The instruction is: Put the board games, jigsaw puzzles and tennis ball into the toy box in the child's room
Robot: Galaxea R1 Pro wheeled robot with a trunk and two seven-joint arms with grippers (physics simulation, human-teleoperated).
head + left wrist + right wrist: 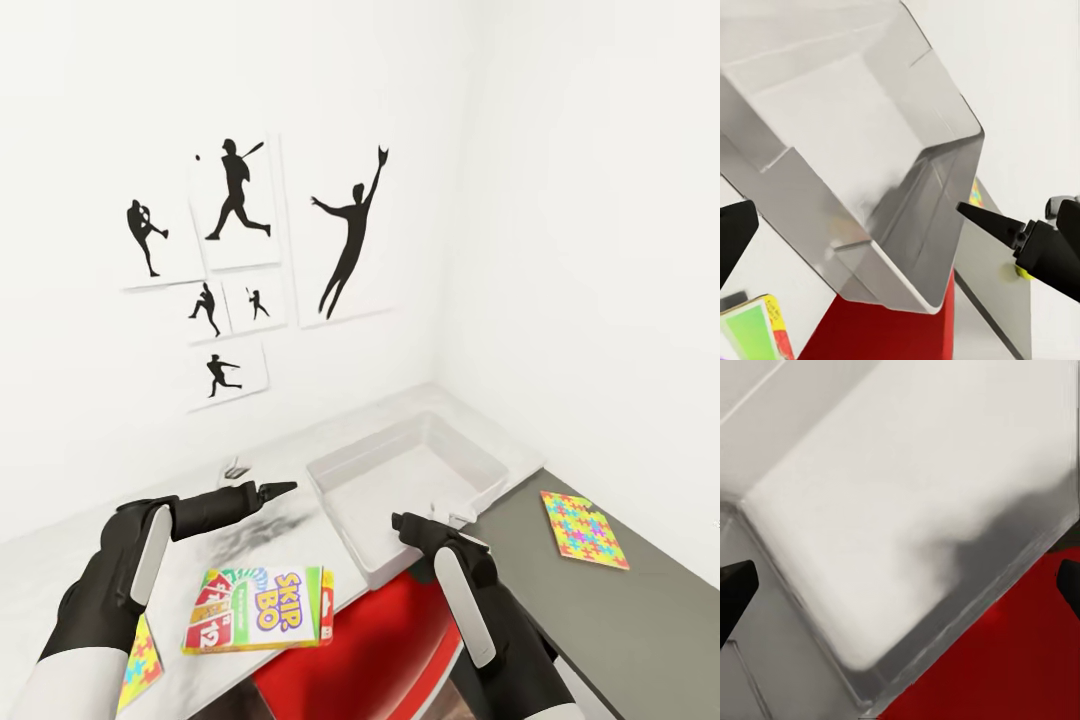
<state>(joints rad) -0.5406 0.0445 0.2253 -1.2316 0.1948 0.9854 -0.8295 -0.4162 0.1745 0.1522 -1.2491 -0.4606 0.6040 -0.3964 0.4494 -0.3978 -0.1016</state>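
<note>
The toy box [345, 497], a shallow light grey tray, stands on the table [60, 570] near the corner, and its visible inside [907, 495] is bare. A Skip-Bo board game [258, 608] lies flat near the table's front edge. One jigsaw puzzle [584, 530] lies on the dark cabinet, and another [140, 665] peeks out under my left arm. My left gripper [270, 490] hovers just left of the box, open, with both fingers [735, 232] showing. My right gripper [408, 522] hangs open over the box's near rim [945, 645], nothing between its fingers [735, 585]. The bed is out of view.
A red chair [360, 650] sits below the table's front edge, under the box's near corner. The dark grey cabinet [620, 620] runs along the right wall. White walls with black silhouette posters [235, 205] close off the corner behind the table.
</note>
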